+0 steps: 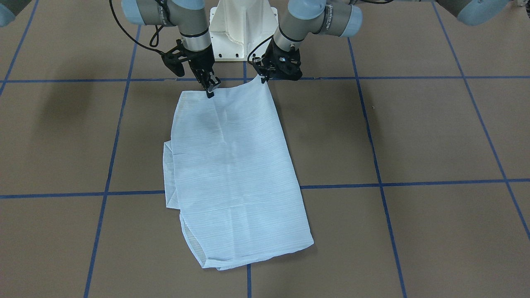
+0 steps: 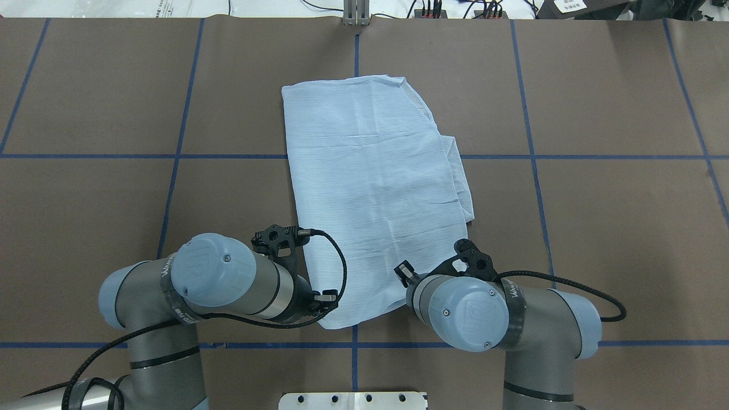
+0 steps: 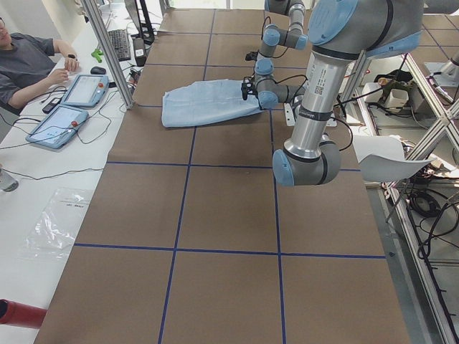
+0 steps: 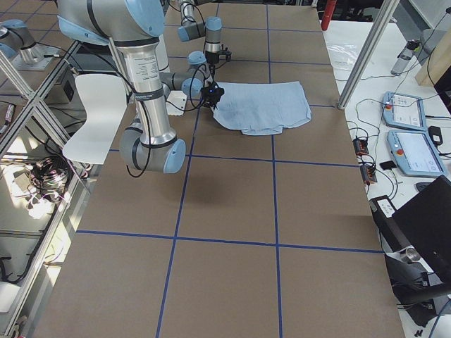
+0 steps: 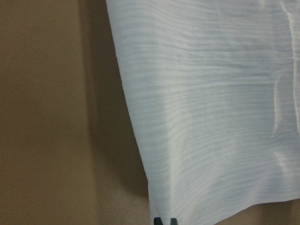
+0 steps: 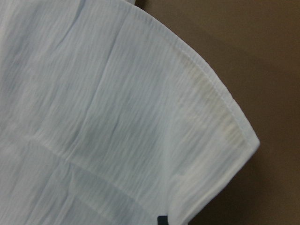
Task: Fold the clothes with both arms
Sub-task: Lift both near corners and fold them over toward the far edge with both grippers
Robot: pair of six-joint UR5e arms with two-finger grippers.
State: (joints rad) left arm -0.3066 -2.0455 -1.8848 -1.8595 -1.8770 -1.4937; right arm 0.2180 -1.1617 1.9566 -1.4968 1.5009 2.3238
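Pinching the shirt [image 1: 236, 165] hem, left hand [image 1: 263, 79] and right hand [image 1: 210, 90], both clamped on cloth, should lift level and together.

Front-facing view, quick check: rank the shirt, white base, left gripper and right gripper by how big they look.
Largest: the shirt.
Next: the white base, partly cut off at the top.
Smallest: the left gripper and right gripper; they look about alike, so unranked.

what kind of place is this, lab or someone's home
Most likely a robotics lab: a table gridded with blue tape, aluminium frame posts beside it, and a person at a side bench with teach pendants.
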